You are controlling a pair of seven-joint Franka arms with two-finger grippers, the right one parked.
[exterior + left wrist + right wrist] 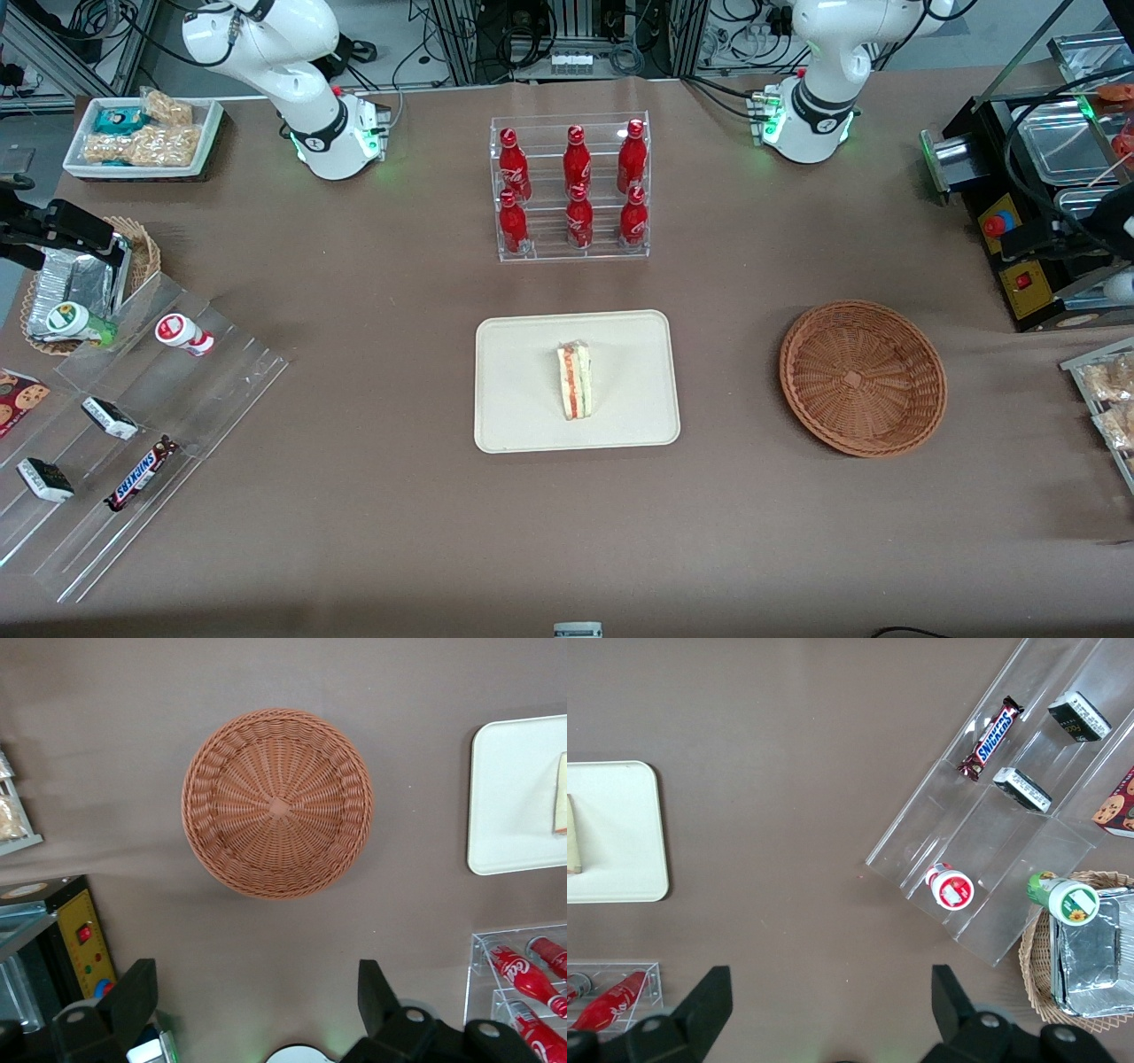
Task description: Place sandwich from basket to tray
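Note:
The sandwich (576, 381) lies on the cream tray (523, 354) near its middle, pale bread with red and green layers. The brown wicker basket (862, 378) stands beside the tray toward the working arm's end and holds nothing. In the left wrist view the basket (276, 804) shows whole, with the tray (509, 797) and an edge of the sandwich (561, 793) at the side. My left gripper (257, 992) is open and empty, high above bare table, between the basket and its arm's base, apart from both basket and sandwich.
A clear rack of red cola bottles (573, 186) stands farther from the front camera than the tray. A black machine (1028, 221) and a tray of bagged snacks (1107, 399) are at the working arm's end. A clear stepped shelf (133, 425) with snacks lies toward the parked arm's end.

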